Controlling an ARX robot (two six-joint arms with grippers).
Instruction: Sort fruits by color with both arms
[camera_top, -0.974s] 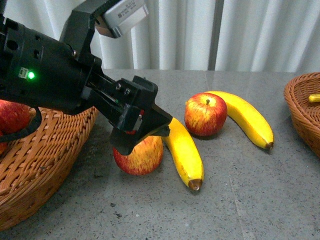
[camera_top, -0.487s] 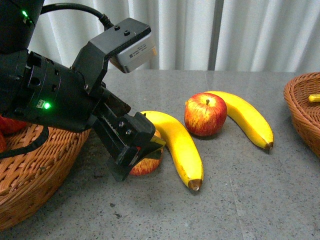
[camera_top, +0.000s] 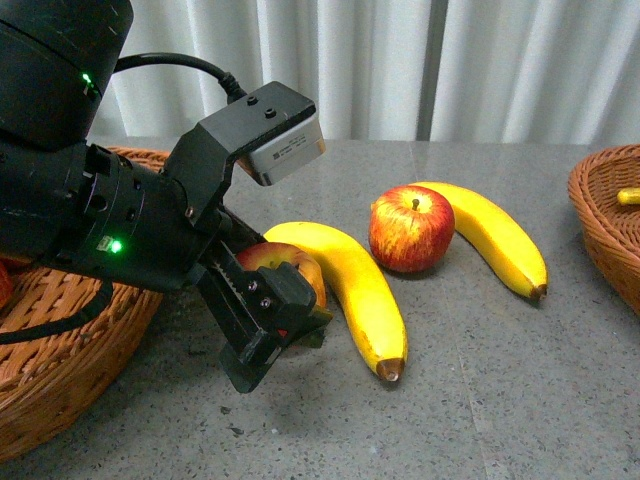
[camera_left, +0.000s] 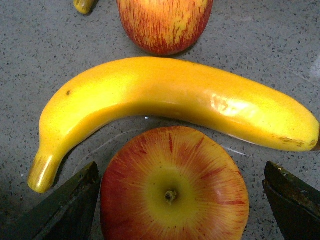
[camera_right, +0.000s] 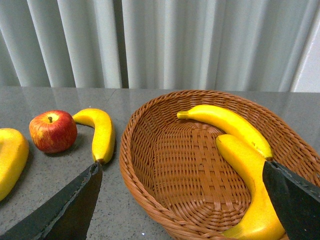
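My left gripper (camera_top: 285, 312) is open and low over the table, its two fingers (camera_left: 70, 205) on either side of a red and yellow apple (camera_left: 172, 185), not closed on it. That apple (camera_top: 283, 262) lies against a curved yellow banana (camera_top: 352, 290). Farther back stand a second apple (camera_top: 411, 228) and a second banana (camera_top: 497, 238). My right gripper (camera_right: 180, 167) hangs open above the right-hand wicker basket (camera_right: 145, 185), which holds two bananas (camera_right: 225, 122). Nothing is between its fingers.
A large wicker basket (camera_top: 70, 350) sits at the left under my left arm, with red fruit barely showing at its edge. The right basket's rim (camera_top: 600, 215) is at the far right. White curtains hang behind the grey table.
My left arm has dropped. Its open fingers have come down from above the near apple to either side of it. The other fruit has not moved.
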